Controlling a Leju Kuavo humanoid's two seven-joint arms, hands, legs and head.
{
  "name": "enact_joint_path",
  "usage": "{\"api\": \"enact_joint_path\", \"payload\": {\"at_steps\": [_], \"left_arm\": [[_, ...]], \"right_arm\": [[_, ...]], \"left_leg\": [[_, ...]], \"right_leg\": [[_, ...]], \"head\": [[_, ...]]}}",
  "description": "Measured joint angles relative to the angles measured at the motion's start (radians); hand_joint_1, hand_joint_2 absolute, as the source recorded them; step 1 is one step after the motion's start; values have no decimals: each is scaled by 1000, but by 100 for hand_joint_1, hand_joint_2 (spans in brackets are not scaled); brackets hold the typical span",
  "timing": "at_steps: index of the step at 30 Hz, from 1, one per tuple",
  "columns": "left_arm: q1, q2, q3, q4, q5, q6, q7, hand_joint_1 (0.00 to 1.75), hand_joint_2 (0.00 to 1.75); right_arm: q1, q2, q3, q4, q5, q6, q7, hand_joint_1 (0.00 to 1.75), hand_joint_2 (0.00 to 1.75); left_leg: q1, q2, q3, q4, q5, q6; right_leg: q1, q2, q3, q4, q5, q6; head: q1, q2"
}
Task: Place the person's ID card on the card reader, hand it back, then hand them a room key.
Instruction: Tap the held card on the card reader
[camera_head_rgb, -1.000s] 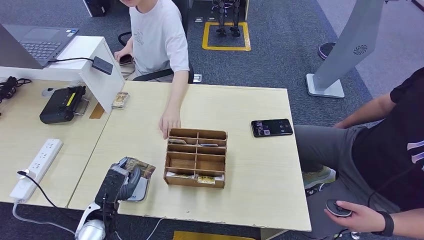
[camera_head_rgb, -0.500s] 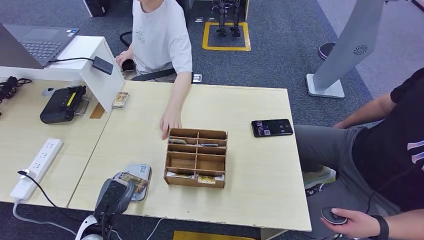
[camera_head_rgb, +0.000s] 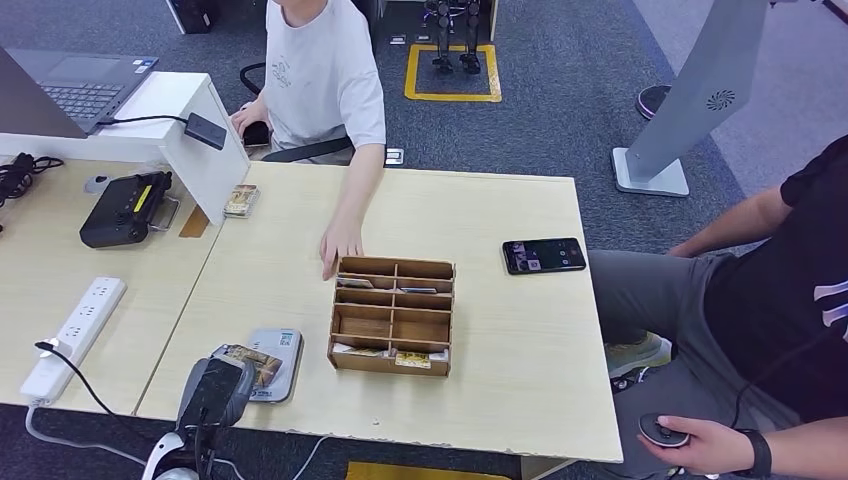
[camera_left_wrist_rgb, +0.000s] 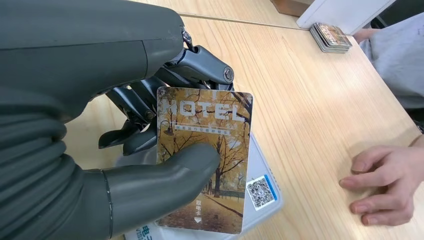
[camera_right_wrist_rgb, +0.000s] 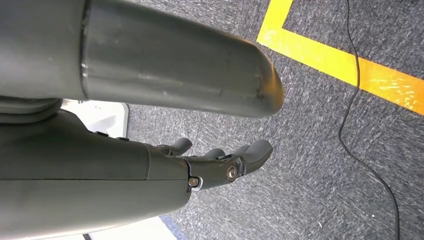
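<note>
My left hand (camera_head_rgb: 214, 392) is at the table's near edge and grips a card (camera_head_rgb: 247, 361) printed with autumn trees and the word HOTEL. In the left wrist view the thumb (camera_left_wrist_rgb: 165, 175) presses on the card (camera_left_wrist_rgb: 207, 135), with the darker fingers behind it. The card hangs over part of the grey-white card reader (camera_head_rgb: 281, 350), whose QR sticker (camera_left_wrist_rgb: 261, 192) shows beside it. Whether card and reader touch I cannot tell. A seated person's hand (camera_head_rgb: 340, 246) rests on the table past the reader. My right hand (camera_right_wrist_rgb: 220, 165) hangs over carpet, holding nothing.
A wooden compartment box (camera_head_rgb: 392, 315) with cards in it stands right of the reader. A stack of cards (camera_head_rgb: 241, 200) lies at the far left by a white stand. A phone (camera_head_rgb: 543, 254) lies to the right. A second person sits at the right.
My left hand has drawn back toward the table's near edge with the card still in it, uncovering most of the reader. The seated person's hand stays put.
</note>
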Motion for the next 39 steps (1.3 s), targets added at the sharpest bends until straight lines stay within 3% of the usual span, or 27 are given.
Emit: {"api": "enact_joint_path", "payload": {"at_steps": [39], "left_arm": [[-11,-39,-13,97,-215,80,54,175,175]], "right_arm": [[-38,0,-5,93,0,-37,-25,0,0]], "left_leg": [[0,0,1,0,0,0]], "right_leg": [[0,0,1,0,0,0]], "head": [[0,0]]}}
